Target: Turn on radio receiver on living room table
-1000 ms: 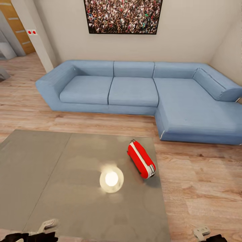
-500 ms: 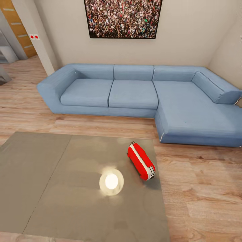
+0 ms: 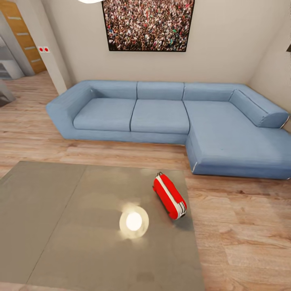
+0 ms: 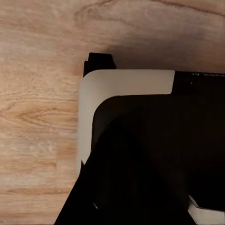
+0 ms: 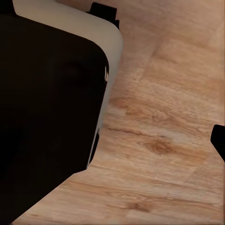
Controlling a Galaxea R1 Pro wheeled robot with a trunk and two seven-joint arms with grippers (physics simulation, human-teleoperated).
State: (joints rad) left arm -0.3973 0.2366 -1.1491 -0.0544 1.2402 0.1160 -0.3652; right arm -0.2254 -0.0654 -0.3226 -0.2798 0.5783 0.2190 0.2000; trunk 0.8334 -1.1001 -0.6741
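Note:
The radio receiver (image 3: 169, 196), a bright red rounded case with white stripes, lies on the grey table (image 3: 60, 218) near its far right corner, slanted with one end toward the sofa. Nothing touches it. The left wrist view looks down on a black and white part of my own body (image 4: 150, 154) over the wood floor (image 4: 37, 93). The right wrist view gives the same black and white body (image 5: 47, 108) above floor planks (image 5: 159, 154).
A blue L-shaped sofa (image 3: 161, 117) runs along the far wall under a crowd photo (image 3: 147, 24). The lamp's reflection (image 3: 133, 221) glows on the tabletop left of the radio. Light wood floor (image 3: 242, 234) lies right of the table. A doorway (image 3: 16, 44) opens at far left.
The head view has tilted upward, so the whole picture slid down. The gripper ends seen at the bottom edge a second ago have left the picture. The radio stays put on the table.

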